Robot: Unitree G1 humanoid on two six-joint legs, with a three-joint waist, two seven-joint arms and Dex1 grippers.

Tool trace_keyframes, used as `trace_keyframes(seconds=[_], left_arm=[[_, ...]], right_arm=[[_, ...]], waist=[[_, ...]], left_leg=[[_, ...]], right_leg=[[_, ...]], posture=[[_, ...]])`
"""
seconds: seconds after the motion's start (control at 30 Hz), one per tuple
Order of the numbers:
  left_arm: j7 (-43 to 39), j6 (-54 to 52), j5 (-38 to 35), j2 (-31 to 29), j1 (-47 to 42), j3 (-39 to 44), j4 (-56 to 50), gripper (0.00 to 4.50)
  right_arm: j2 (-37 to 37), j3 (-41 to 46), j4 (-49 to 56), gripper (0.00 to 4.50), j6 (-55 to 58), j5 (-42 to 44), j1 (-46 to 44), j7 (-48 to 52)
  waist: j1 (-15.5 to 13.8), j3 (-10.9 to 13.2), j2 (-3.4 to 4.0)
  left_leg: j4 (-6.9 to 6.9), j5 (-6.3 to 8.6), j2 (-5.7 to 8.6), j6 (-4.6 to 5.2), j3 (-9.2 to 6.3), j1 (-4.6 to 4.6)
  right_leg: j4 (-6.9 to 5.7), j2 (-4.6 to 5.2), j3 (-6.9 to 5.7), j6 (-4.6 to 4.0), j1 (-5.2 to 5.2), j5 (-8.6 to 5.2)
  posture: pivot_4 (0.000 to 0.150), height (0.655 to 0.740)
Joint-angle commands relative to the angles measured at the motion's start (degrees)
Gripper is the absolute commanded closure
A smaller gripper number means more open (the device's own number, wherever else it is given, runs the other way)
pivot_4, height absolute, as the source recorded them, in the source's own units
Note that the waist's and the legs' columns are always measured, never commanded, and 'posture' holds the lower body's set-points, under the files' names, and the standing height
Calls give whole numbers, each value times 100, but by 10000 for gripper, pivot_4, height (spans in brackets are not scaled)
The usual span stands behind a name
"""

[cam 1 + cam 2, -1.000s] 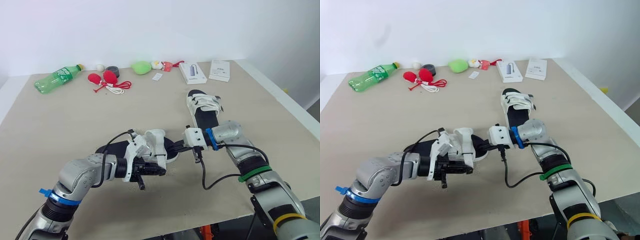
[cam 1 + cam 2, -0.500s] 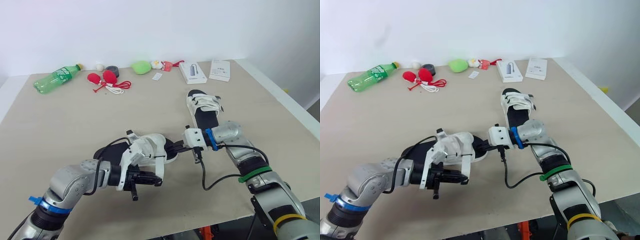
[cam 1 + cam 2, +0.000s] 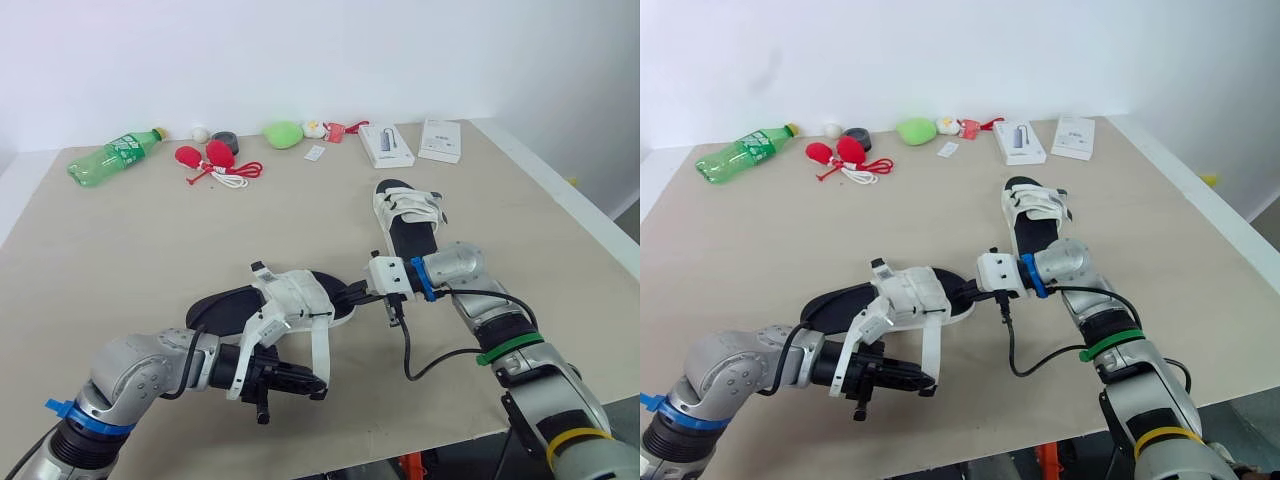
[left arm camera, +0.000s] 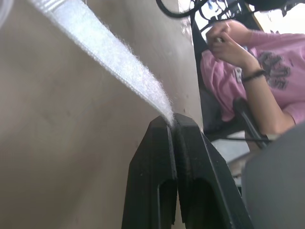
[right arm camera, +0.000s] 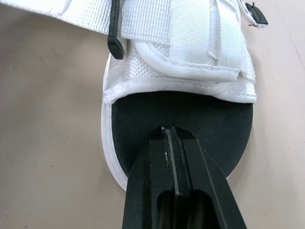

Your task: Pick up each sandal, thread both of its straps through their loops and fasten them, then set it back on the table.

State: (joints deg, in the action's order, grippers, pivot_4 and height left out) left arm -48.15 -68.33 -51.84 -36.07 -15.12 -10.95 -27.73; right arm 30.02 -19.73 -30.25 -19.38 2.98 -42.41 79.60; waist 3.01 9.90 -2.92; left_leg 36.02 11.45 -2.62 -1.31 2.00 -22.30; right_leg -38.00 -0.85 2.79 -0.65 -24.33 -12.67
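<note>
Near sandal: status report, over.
Left gripper shut on strap end, strap pulled straight off sandal. Right gripper shut at sandal's other end. Second sandal lies apart, beyond.

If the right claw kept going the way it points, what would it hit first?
The right gripper, fingers shut, points along the black footbed of the near sandal. Straight on, it would probably meet that sandal's white front band first; its height above the footbed is unclear.
</note>
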Motion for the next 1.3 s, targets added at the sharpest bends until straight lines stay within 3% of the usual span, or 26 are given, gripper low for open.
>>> trace_keyframes(seconds=[0.03, 0.1, 0.13, 0.17, 0.23, 0.3, 0.37, 0.47, 0.57, 0.67, 1.0, 1.3], left_arm=[[-631, -75, -276, -485, -159, -85, -326, 32646], [-1090, -201, -479, -987, -209, -9, -385, 23922], [-1366, -129, -427, -1327, -198, 3, -421, 17442], [-1658, -34, -307, -1716, -192, -10, -423, 14341], [-2253, 433, 78, -2389, -171, -48, -387, 14341], [-2548, 1039, 473, -2679, -293, 24, -182, 14341], [-2376, 1805, 1053, -2523, -660, 107, 249, 14341], [-1898, 3722, 2501, -1926, -1298, -82, 923, 14341], [-2051, 5778, 3656, -1579, -1295, -500, 1006, 14341], [-2033, 7043, 4134, -1189, -1140, -697, 844, 14341], [-1902, 9482, 5268, -679, -1473, -885, 1586, 14341], [-1804, 10429, 6065, -85, -1702, -1637, 2169, 14341]], right_arm=[[45, -156, -207, 45000, 47, -312, 84, 7], [49, -153, -234, 45000, 38, -313, 67, 12], [52, -151, -251, 45000, 34, -312, 55, 18], [56, -149, -276, 45000, 24, -313, 42, 23], [61, -148, -330, 45000, -5, -321, 17, 28], [63, -147, -369, 45000, -32, -324, 6, 34], [61, -145, -396, 45000, -55, -324, 3, 44], [31, -158, -422, 45000, -67, -328, -1, 45], [10, -171, -434, 45000, -67, -328, -14, 40], [9, -156, -451, 45000, -59, -331, -34, 44], [29, -169, -511, 45000, -80, -347, -44, 55], [9, -179, -501, 45000, -72, -348, -37, 36]], waist=[[4, 0, -1], [3, 1, 0], [9, 1, 0], [16, 1, -1], [16, 5, 2], [4, 8, 8], [-15, 10, 12], [-29, 10, 9], [-16, 8, 9], [-15, 4, 7], [-35, 2, 9], [-38, -3, 15]], left_leg=[[-1, 0, -1, -1, 0, 0], [-3, 1, 0, -2, 0, 0], [-3, 1, -1, -2, -2, -1], [-2, 1, -2, -2, -5, -1], [-5, 1, -2, -2, -18, -1], [-6, 1, 0, -3, -29, -3], [-6, 2, 5, -3, -33, -2], [3, 0, 5, -4, -41, -3], [-4, -1, -1, -3, -34, -7], [-42, 4, -1, -1, 8, 5], [-43, 1, -7, 6, 26, 4], [-40, -1, -6, 10, 46, 10]], right_leg=[[0, -1, -1, -2, -1, -1], [0, -1, -3, -4, -2, -3], [0, -2, -4, -5, -3, -3], [0, -2, -6, -5, -3, -3], [1, -4, -5, -7, -7, -4], [3, -2, -11, -11, -9, -6], [5, 10, -15, -14, -6, -8], [15, 22, -17, -14, -1, -8], [40, 23, -10, -10, 5, 3], [57, 21, 16, -8, 4, 18], [60, 7, 22, -1, 3, 29], [60, -2, 39, 11, 5, 36]], posture=[[1500, 7400], [1500, 7400], [1500, 7400], [1500, 7400], [1500, 7400], [1500, 7400], [1500, 7400], [1500, 7400], [1500, 7400], [1500, 7400], [1500, 7400], [1500, 7400]])
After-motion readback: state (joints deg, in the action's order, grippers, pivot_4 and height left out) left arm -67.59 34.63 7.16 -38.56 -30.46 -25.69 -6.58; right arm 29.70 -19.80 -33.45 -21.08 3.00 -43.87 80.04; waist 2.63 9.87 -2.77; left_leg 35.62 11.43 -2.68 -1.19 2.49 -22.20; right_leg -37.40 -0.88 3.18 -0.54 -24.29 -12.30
